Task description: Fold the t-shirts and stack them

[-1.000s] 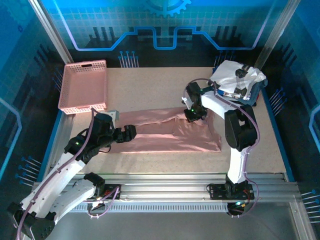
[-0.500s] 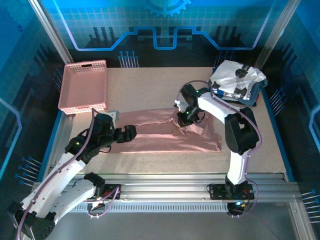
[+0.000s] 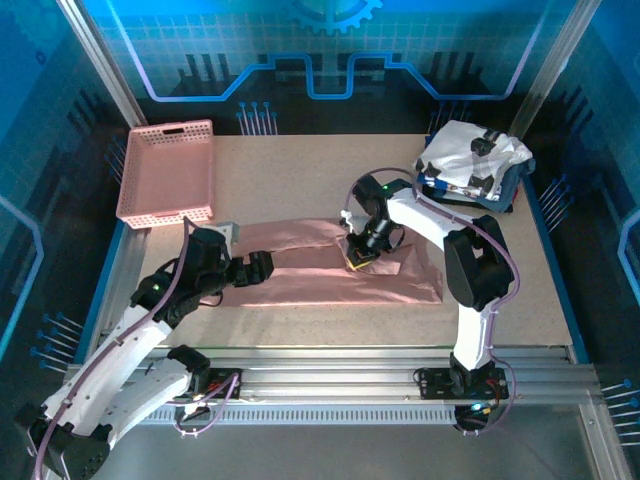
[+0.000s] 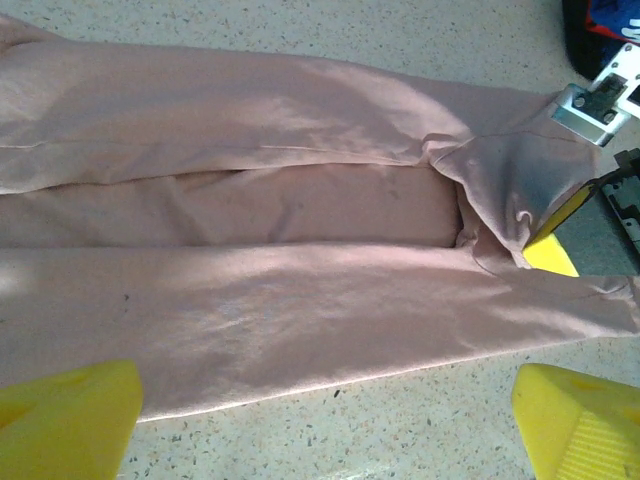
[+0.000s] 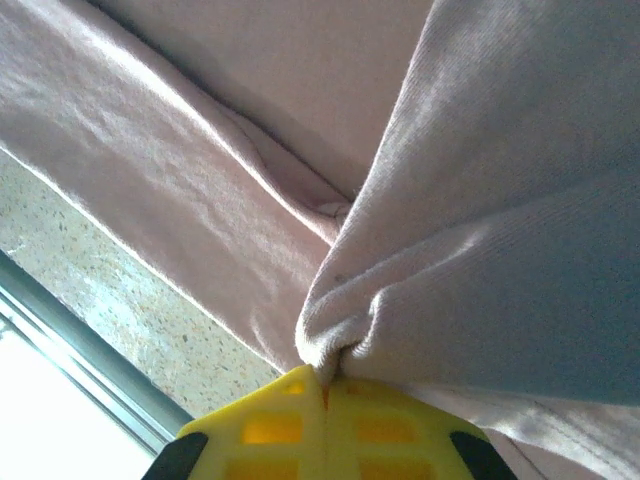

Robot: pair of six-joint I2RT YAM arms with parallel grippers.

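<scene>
While the right claw (image 3: 358,252) pinches the pink shirt (image 3: 320,288) at frame centre, the left claw (image 3: 262,268) stands wide, hovering well above its left end.

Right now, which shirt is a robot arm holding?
The pink shirt, spread flat: the right jaws are shut on a fold of it. The white shirt lies heaped in the far right corner.

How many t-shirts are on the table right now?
3. A pink shirt lies spread mid-table; a white shirt with black patches sits at the far right corner atop a navy shirt whose edge shows. Others may hide beneath.
</scene>
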